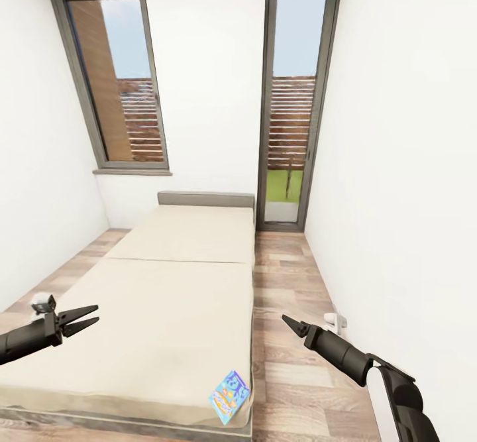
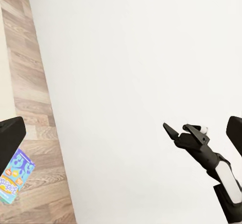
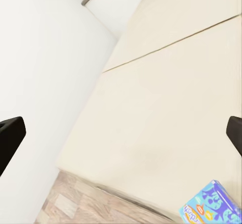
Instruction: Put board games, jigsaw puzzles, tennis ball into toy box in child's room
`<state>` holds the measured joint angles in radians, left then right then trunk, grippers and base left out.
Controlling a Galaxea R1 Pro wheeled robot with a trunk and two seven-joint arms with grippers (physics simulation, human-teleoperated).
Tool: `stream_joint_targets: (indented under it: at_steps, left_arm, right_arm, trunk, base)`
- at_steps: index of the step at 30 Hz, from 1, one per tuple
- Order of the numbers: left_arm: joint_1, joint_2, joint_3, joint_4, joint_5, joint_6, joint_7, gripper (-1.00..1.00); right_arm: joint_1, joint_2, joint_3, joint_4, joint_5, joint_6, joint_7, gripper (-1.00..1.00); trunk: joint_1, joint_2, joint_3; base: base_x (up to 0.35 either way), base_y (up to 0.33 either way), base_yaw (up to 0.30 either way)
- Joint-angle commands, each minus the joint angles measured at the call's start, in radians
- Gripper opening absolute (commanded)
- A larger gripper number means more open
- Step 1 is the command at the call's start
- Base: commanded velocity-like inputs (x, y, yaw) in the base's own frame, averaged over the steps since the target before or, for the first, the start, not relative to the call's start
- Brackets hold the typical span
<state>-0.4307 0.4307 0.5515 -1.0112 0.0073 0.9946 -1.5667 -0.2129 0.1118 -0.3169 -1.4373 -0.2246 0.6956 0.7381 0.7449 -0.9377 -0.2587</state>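
One light blue board game with an orange logo lies flat on the near right corner of the beige bed; the same game appears in the wrist views. My left gripper hovers open over the bed's near left side, empty. Over the floor to the right of the bed, my right gripper hangs open and empty, above and right of the game. The left wrist view catches it too, as the right gripper against the white wall. The table, toy box, jigsaw puzzles and tennis ball are out of view.
A strip of wood-plank floor runs between the bed and the right white wall. The small white thing seen against that wall is the camera on my right wrist. Two tall grey-framed windows stand at the far end behind the grey headboard.
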Motion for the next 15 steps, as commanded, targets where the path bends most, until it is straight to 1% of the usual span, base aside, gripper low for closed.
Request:
stream_joint_targets:
  at_steps: [1, 4, 6, 10, 11, 12, 14, 15]
  left_arm:
    - [0.0, 0.0, 0.003, 0.0, -0.002, 0.011, -0.004, 1.0]
    - [-0.001, 0.0, 0.004, 0.0, -0.005, 0.014, -0.004, 1.0]
    - [-0.001, -0.001, 0.002, -0.001, -0.006, 0.016, -0.004, 1.0]
    - [-0.001, -0.002, -0.023, -0.001, -0.012, 0.019, -0.004, 1.0]
    - [-0.001, -0.002, -0.041, -0.001, -0.018, 0.019, -0.004, 1.0]
    - [-0.001, -0.002, -0.051, -0.001, -0.023, 0.017, -0.004, 1.0]
    - [-0.001, -0.003, -0.078, -0.001, -0.053, 0.011, -0.004, 1.0]
    - [-0.001, -0.004, -0.082, -0.001, -0.066, 0.009, -0.004, 1.0]
  right_arm:
    - [-0.001, 0.001, -0.002, 0.0, -0.003, 0.006, 0.003, 1.0]
    - [-0.001, 0.002, -0.002, 0.0, -0.003, 0.006, 0.003, 1.0]
    - [-0.001, 0.002, -0.002, 0.0, -0.002, 0.006, 0.003, 1.0]
    - [-0.001, 0.002, -0.001, 0.0, -0.001, 0.005, 0.001, 1.0]
    - [-0.001, 0.002, -0.001, 0.0, 0.001, 0.004, -0.004, 1.0]
    - [-0.001, 0.003, -0.001, 0.0, 0.001, 0.004, -0.007, 1.0]
    - [-0.001, 0.004, 0.0, 0.0, 0.0, 0.001, -0.036, 1.0]
    - [-0.001, 0.004, 0.001, 0.0, 0.0, 0.002, -0.046, 1.0]
  trunk:
    - [0.004, -0.008, -0.005]
    - [0.016, -0.029, -0.014]
    - [0.023, -0.043, -0.021]
    - [0.039, -0.071, -0.033]
    - [0.042, -0.078, -0.037]
    - [0.046, -0.085, -0.04]
    - [0.054, -0.099, -0.046]
    - [0.058, -0.106, -0.049]
  base:
    - [0.0, 0.0, -0.237]
    - [0.0, 0.0, -0.232]
    - [0.0, 0.0, -0.151]
    - [0.0, 0.0, -0.064]
    - [0.0, 0.0, -0.028]
    - [0.0, 0.0, -0.023]
    - [0.0, 0.0, -0.012]
    - [0.0, 0.0, -0.007]
